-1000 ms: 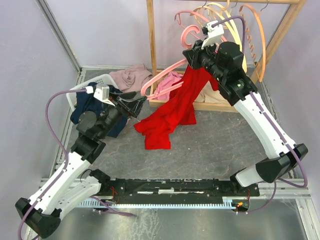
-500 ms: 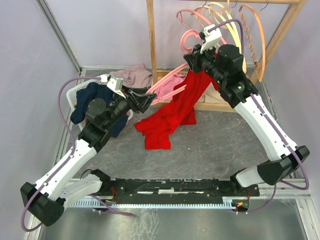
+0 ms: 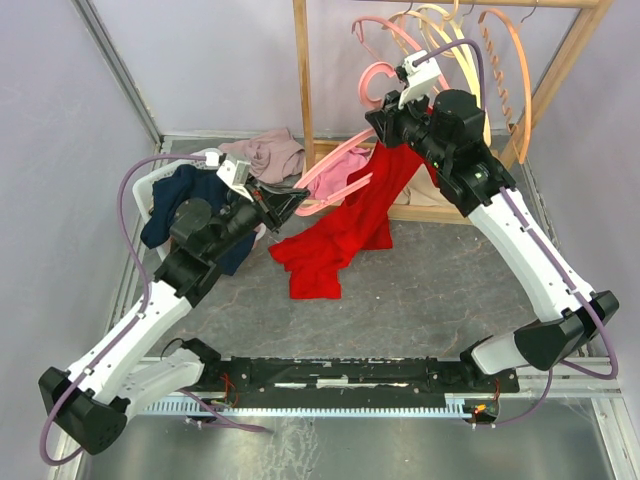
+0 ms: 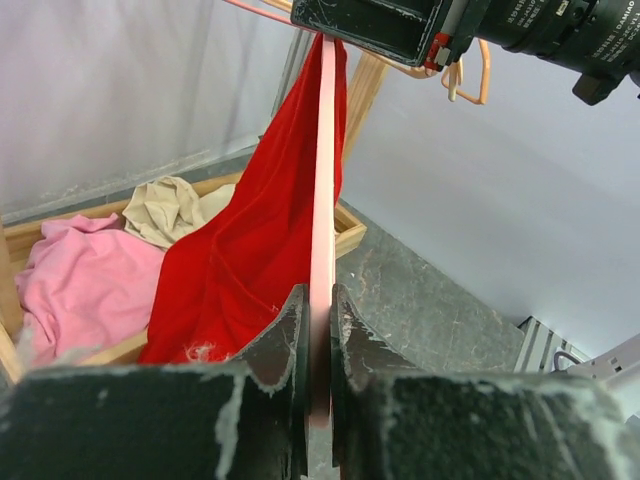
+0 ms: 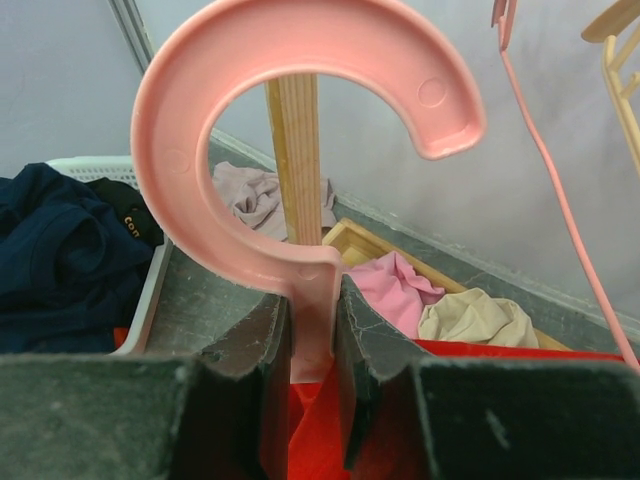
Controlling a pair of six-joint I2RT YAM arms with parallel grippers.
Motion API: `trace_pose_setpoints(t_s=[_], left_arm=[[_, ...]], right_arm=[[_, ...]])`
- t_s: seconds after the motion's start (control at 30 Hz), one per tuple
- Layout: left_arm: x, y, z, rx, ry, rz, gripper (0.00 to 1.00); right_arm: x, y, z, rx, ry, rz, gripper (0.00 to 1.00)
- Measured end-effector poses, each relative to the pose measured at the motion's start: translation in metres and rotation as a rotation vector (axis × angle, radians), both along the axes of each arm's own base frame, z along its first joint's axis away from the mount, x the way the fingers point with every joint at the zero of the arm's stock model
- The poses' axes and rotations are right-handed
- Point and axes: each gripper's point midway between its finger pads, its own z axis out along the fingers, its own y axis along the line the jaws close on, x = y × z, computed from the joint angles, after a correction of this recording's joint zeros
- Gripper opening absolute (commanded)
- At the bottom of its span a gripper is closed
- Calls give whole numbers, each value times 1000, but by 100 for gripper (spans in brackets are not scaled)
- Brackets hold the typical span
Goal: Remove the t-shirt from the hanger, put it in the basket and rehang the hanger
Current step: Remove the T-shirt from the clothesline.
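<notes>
1. Moved since a second ago: left gripper (image 3: 288, 198), from the basket side toward 3 o'clock and onto the pink hanger (image 4: 324, 180); right gripper (image 3: 382, 110), slightly toward 12 o'clock.
2. Left jaws clenched on the hanger's low arm tip, plain in the left wrist view. Probably there to steady that end while cloth slides off.
3. Right jaws clamped on the hanger's neck just under the hook, at 1 o'clock in the top view. Likely meant to keep the hanger high and tilted, with the shirt hanging free.
4. Red t-shirt (image 3: 340, 225) not yet off: draped from the neck down along the slanted arm, bottom pooled on the grey table (image 3: 430, 290) near centre.
5. White laundry basket (image 3: 158, 185) at 10 o'clock: navy garment (image 3: 185, 200) inside. Mauve garment (image 3: 265, 152) at its far edge, inside or just beside impossible to tell.
6. Wooden tray (image 3: 440, 215) at the rack's foot, 1 o'clock: pink garment (image 4: 80, 270) and beige garment (image 4: 170, 200) inside, touching each other.
</notes>
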Motion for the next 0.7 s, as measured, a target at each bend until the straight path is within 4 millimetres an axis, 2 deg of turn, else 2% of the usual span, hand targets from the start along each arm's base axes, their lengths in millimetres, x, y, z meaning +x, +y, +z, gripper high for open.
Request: trace_pose_setpoints(t_s=[0.27,0.47,0.7], left_arm=[[-11,11,7,-3,-14,22,3],[-23,24,12,18,-39,45,3],[-38,33,20,23,-79,49,3]], right_arm=[[-4,5,2,17,9,13,53],[-13,9,8,41,21,33,61],[-36,6,21,71,25,71,68]])
